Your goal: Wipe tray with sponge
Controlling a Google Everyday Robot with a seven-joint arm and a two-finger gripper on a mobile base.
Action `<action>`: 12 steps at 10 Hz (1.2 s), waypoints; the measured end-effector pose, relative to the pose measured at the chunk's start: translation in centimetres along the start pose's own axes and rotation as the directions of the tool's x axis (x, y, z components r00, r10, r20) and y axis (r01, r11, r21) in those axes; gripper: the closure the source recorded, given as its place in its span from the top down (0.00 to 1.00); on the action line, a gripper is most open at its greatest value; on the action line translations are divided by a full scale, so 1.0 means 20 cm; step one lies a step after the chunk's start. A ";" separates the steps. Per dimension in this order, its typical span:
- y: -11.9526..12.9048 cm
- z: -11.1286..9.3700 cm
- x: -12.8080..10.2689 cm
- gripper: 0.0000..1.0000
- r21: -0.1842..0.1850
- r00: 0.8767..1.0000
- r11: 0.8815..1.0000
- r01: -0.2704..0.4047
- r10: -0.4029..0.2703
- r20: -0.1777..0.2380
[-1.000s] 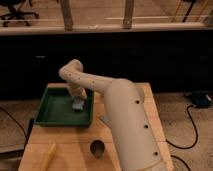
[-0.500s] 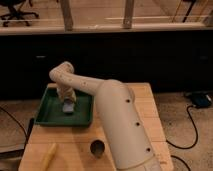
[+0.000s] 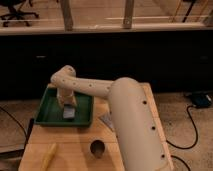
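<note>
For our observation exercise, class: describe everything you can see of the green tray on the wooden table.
The green tray is rectangular and shallow, with a raised, sloping rim. It is dark green all over and looks like plastic. It lies flat on the left rear part of the wooden table. Inside it, right of centre, a grey-blue sponge rests on its floor, and the gripper is directly above the sponge at the end of the cream arm.

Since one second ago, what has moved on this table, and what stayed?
The end effector, pressing the grey-blue sponge inside the green rectangular tray, swept from the tray's right part to its middle, then moved a little toward the near rim. No new grasp or release shows. The tray, the yellow elongated object and the dark round object on the wooden table stayed put.
</note>
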 end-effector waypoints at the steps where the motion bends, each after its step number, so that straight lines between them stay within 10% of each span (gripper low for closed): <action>1: 0.05 -0.01 -0.01 0.00 -0.010 1.000 1.000 -0.015 0.014 -0.003; 6: 0.18 -0.03 0.19 0.00 -0.031 0.993 0.993 -0.111 0.109 -0.043; 12: -0.17 0.09 0.27 0.00 0.004 0.999 0.999 0.046 -0.046 -0.009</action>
